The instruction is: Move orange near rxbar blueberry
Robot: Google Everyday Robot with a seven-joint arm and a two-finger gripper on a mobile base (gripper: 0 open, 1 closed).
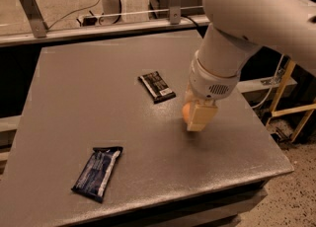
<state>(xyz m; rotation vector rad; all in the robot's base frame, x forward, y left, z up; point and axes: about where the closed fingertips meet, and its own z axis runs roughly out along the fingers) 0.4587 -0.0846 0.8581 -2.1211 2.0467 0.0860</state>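
Observation:
The orange (185,113) shows only as a small orange patch at the left side of my gripper (196,117), mostly hidden by the cream-coloured fingers (201,116). The gripper hangs from the big white arm, right of the table's middle, low over the surface and shut on the orange. The rxbar blueberry (98,172), a dark blue wrapper with a whitish stripe, lies flat near the front left of the table, well to the left of and nearer than the gripper.
A smaller black bar with a white label (156,86) lies just left of and behind the gripper. The grey table (89,97) has its front edge close below the blue bar. A rail with metal posts (29,9) runs along the back.

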